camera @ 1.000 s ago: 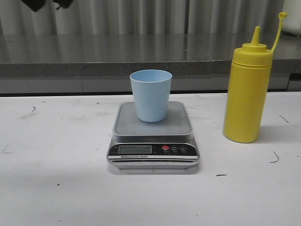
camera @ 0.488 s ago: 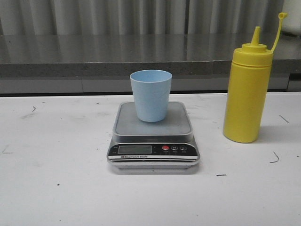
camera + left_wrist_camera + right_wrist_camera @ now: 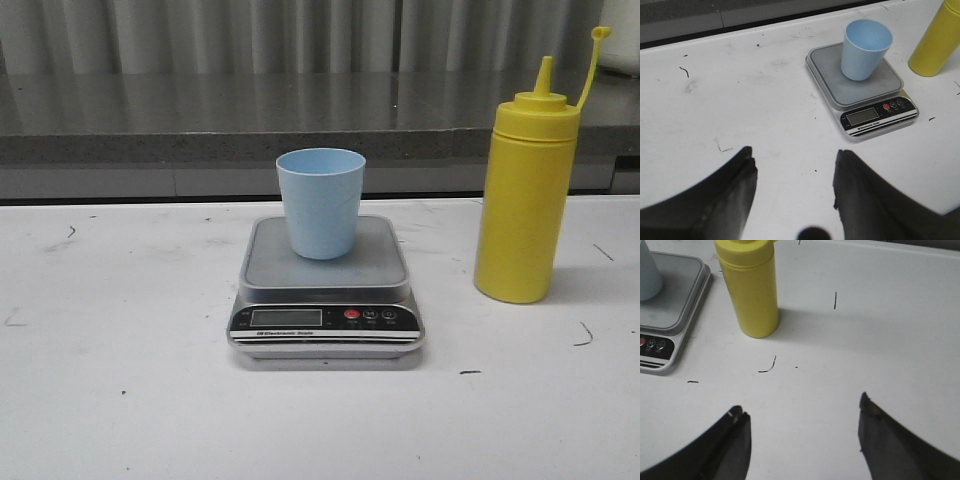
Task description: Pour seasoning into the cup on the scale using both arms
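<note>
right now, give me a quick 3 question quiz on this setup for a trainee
1. True or false: the cup stands upright on the scale.
2. Which side of the scale is the yellow bottle on in the front view: A left, B right, C behind?
3. Fill in: the left gripper and right gripper are both ____ and hold nothing.

Key: 1 true; 2 B; 3 open

Both arms are hanging above the white table (image 3: pixel 120 400), the left gripper (image 3: pixel 795 182) holding its jaws spread with nothing between them and the right gripper (image 3: pixel 802 432) gaping wider, likewise empty.
</note>
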Controlling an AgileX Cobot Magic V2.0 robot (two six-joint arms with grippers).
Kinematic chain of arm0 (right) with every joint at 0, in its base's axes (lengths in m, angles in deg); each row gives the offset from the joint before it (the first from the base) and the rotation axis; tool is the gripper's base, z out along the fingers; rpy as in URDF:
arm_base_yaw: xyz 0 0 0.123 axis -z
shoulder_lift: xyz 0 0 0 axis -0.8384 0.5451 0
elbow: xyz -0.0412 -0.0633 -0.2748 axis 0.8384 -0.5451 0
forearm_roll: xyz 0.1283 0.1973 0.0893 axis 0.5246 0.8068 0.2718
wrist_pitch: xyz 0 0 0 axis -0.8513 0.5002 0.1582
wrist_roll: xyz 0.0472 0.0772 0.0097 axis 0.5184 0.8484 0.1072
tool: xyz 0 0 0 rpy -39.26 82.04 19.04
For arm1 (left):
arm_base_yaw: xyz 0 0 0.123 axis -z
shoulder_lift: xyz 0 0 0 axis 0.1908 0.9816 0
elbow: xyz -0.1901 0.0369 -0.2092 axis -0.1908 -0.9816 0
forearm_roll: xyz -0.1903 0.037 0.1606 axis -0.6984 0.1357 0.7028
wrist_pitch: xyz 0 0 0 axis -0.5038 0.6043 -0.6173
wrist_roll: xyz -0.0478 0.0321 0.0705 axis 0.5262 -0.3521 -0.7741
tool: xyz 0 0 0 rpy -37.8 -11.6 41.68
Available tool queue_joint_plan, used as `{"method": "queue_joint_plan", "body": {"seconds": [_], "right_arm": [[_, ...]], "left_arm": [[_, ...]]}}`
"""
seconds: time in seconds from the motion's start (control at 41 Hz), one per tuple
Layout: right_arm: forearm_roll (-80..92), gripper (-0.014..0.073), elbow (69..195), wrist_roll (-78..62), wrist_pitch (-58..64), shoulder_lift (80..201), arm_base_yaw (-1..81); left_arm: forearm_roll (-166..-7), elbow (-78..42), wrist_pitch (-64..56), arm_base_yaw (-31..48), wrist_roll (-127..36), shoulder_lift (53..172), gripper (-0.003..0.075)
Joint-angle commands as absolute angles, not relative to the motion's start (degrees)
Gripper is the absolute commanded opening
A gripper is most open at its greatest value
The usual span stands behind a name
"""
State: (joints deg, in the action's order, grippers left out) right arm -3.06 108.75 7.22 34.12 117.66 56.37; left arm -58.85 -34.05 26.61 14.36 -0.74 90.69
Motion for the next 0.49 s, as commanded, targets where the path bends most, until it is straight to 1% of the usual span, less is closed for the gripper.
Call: {"method": "queue_joint_plan", "body": {"seconds": [0.0, 0.195, 0.268, 0.366, 0.39, 0.463], "right_arm": [[-2.94, 0.0489, 110.63, 6.55, 29.21, 117.98, 56.62], [-2.80, 0.0498, 110.63, 6.48, 27.98, 117.98, 56.36], [-2.80, 0.0553, 110.63, 4.31, 27.98, 118.03, 55.11], [-2.80, 0.0657, 110.63, 2.42, 27.39, 118.03, 51.47], [-2.80, 0.0667, 110.63, 2.26, 27.19, 118.08, 50.37], [-2.80, 0.0657, 110.93, 2.20, 26.90, 118.90, 47.98]], "left_arm": [[-59.08, -32.59, 22.87, 14.21, -0.16, 90.66, 0.0355], [-59.08, -32.59, 22.87, 14.21, -0.16, 90.66, 0.0355], [-59.08, -32.59, 22.87, 14.21, -0.16, 90.66, 0.0355], [-59.08, -32.59, 22.87, 14.21, -0.16, 90.66, 0.0355], [-59.08, -32.59, 22.87, 14.21, -0.16, 90.66, 0.0355], [-59.08, -32.59, 22.87, 14.21, -0.16, 90.66, 0.0355]]}}
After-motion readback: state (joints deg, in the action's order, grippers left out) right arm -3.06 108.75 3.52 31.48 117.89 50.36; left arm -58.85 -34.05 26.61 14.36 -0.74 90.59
